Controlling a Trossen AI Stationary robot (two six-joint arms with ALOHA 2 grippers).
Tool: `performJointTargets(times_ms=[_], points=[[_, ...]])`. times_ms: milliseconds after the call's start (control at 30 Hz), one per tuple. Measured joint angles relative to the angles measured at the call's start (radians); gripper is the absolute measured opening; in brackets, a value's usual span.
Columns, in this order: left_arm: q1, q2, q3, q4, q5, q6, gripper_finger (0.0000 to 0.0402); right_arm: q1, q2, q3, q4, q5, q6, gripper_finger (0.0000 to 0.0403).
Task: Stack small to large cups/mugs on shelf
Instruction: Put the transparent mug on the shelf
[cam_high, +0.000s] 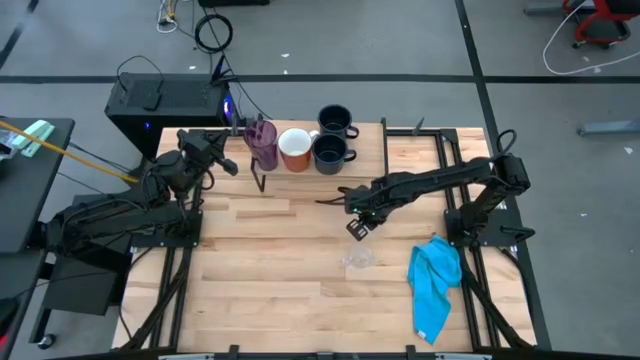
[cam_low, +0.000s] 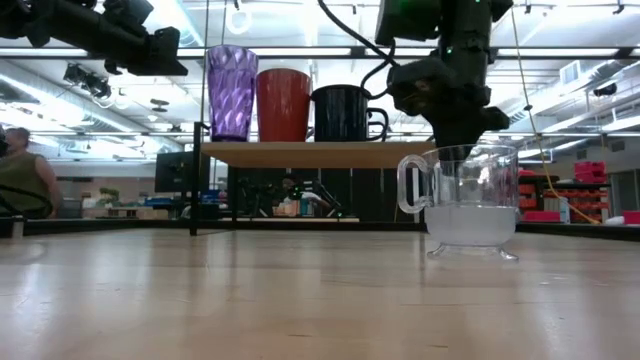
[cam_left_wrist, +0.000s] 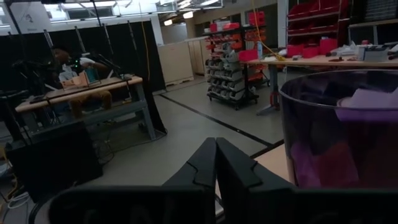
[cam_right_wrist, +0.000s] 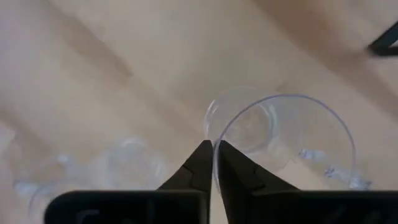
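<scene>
Clear glass (cam_right_wrist: 283, 140): on the table, right of centre; a second glass (cam_high: 357, 259) stands nearer.
Right gripper (cam_right_wrist: 213, 152): above the glass, jaws nearly together astride its rim, pinching it.
Shelf (cam_low: 320, 153): far side, bearing the purple tumbler (cam_low: 231, 92), orange mug (cam_low: 284, 104) and dark mugs (cam_low: 343, 112).
Left gripper (cam_left_wrist: 216, 163): shut, empty, beside the tumbler.
Advice: keep the rim pinch firm and lift straight, since glass slips.

Bright, even light from ceiling strip lamps (cam_low: 330, 52); soft shadows on the tabletop (cam_high: 290, 270). The near tabletop is blurred in the low view; the right wrist view is soft throughout.
</scene>
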Motion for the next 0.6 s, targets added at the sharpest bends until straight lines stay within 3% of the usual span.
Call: performJointTargets(times_ms=[367, 600], points=[[0.0, 0.0, 0.0, -0.001, 0.0, 0.014, 0.0022, -0.008, 0.0, 0.025, 0.002, 0.003, -0.025, 0.014], [0.0, 0.0, 0.0, -0.001, 0.0, 0.015, 0.0014, -0.015, -0.008, 0.132, -0.1, -0.003, -0.169, 0.0177]])
